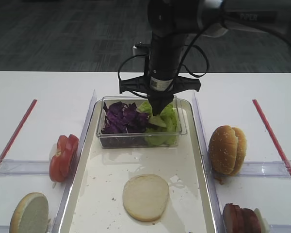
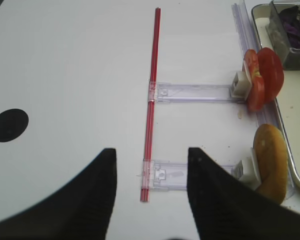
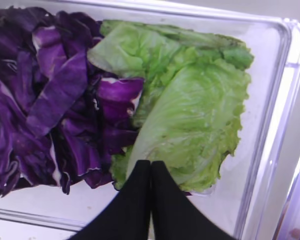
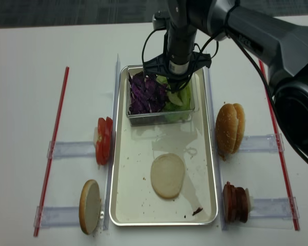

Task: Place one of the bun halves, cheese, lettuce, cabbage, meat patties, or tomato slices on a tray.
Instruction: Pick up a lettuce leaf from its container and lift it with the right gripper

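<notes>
White tabletop (image 1: 39, 87) spreads beneath a long cream-floored metal-rimmed tray (image 1: 87, 194) holding a clear plastic tub (image 1: 101, 141) and one pale bun half (image 1: 145, 197). Inside the tub, the crinkled light-green lettuce (image 3: 190, 115) lies beside purple shredded cabbage (image 3: 50, 100). The right gripper (image 3: 150, 167), jaws pressed together at the leaf's edge, should lift straight up, slowly. The left gripper (image 2: 151, 165) hangs spread apart.

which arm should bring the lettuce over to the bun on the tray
Right. Its tool is already down in the tub, jaws shut at the edge of the lettuce, apart from the tray's bun half. The left tool hangs open over bare table, away from the tray.
</notes>
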Action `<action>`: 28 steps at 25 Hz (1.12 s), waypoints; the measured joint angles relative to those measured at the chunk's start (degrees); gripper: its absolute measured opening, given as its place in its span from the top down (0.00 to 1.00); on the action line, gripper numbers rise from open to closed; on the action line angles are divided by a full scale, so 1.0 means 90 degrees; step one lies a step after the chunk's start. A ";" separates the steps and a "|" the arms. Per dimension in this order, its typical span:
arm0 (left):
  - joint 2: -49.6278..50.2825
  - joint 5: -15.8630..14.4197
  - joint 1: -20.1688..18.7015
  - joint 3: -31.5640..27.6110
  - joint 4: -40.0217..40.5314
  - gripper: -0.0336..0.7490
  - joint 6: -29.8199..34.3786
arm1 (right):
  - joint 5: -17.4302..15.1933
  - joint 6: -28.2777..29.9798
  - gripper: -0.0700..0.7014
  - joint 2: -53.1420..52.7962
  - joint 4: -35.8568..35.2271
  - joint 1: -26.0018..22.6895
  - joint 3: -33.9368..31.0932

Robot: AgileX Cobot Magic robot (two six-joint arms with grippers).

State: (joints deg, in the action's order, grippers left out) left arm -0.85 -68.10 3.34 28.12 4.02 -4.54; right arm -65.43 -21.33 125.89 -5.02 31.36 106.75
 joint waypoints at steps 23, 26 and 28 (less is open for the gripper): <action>0.0000 0.0000 0.0000 0.0000 0.0000 0.57 0.0000 | -0.0557 -0.0068 0.86 -0.0437 0.0338 0.0248 0.0412; 0.0000 0.0000 0.0000 0.0000 0.0000 0.57 0.0000 | -0.0571 -0.0095 0.86 -0.0565 0.0370 0.0248 0.0412; 0.0000 0.0000 0.0000 0.0000 0.0000 0.57 0.0000 | -0.0574 -0.0119 0.86 -0.0596 0.0380 0.0248 0.0412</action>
State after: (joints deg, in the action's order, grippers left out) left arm -0.85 -68.10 3.34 28.12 4.02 -4.54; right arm -70.59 -22.40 120.52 -1.60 33.59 110.45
